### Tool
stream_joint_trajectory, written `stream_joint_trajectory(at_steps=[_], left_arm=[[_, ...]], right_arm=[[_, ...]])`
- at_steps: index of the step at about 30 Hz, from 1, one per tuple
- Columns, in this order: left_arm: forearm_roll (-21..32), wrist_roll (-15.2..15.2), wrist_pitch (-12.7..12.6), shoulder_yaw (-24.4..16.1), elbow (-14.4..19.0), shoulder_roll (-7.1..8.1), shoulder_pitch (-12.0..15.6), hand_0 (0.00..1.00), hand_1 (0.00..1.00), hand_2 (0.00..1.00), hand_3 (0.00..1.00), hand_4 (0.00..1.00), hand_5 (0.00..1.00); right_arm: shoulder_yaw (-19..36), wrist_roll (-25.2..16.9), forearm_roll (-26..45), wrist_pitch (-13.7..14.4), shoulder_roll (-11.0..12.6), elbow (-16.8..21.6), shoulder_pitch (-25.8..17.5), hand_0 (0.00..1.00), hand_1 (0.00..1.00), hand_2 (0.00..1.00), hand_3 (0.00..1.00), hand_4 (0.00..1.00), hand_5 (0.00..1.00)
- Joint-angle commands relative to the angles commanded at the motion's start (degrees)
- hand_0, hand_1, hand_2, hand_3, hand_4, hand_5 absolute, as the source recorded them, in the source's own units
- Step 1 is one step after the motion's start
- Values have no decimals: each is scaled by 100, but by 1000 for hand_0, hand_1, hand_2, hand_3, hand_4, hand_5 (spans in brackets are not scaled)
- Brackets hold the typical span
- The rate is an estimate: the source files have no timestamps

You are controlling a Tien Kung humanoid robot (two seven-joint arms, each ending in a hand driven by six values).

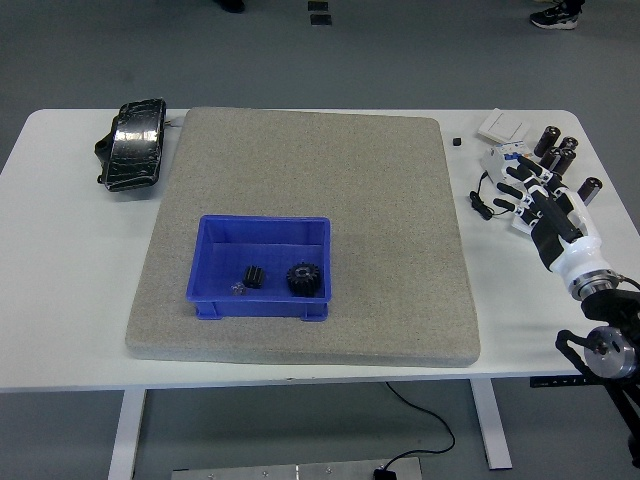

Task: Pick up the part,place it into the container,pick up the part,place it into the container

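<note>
- Lying inside the blue container [215,262] were two black parts: a larger gear [304,278] toward the right of its floor and a smaller gear [253,275] just left of it, the two close together but apart.
- A tiny pale piece [238,289] sat on the container floor just beside the smaller gear; it was too small to identify.
- The container stood on a grey mat [330,170], in the mat's near-left part, its long side roughly parallel to the table's near edge.
- The mat covered the middle of the white table [60,270], leaving bare strips on the left and right.
- The right hand [545,205] was over the table's right strip, well apart from the container, its fingers extended and loosely spread, holding nothing.
- Its black-and-white fingers [510,172] pointed toward the far-left, over a white holder [495,158] and a thin black cable [481,205].
- Several dark cylinders [556,145] stood near the table's far-right corner just beyond the hand, and a white flat card [502,125] lay next to them.
- A small black cube [456,142] rested between the mat's far-right corner and the card.
- A black foot pedal [134,144] lay at the far-left of the table, just beside the mat's left edge.
</note>
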State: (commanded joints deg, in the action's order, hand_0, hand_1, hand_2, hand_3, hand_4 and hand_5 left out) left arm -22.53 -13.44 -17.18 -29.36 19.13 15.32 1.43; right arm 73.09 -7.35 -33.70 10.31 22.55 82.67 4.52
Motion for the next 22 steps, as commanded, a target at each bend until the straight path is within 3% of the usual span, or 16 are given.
stream_joint_trajectory(at_steps=[8, 12, 18, 22], left_arm=[[22, 11, 2, 14, -5, -10, 0, 674, 668, 607, 567, 483, 519], [34, 16, 2, 27, -4, -18, 0, 673, 668, 608, 567, 483, 518], [4, -8, -18, 12, 13, -4, 10, 674, 669, 609, 568, 484, 513], [13, -12, -23, 22, 19, -7, 16, 674, 669, 609, 568, 484, 513]], right_arm=[[11, 4, 184, 10, -42, -19, -3, 623, 700, 791, 765, 733, 391], [81, 203, -417, 444, -58, 194, 7, 625, 701, 780, 752, 726, 393], [48, 870, -1707, 1164, 58, 474, 41, 646, 705, 778, 743, 737, 421], [161, 1000, -2600, 1342, 75, 465, 28, 646, 705, 778, 743, 737, 421]])
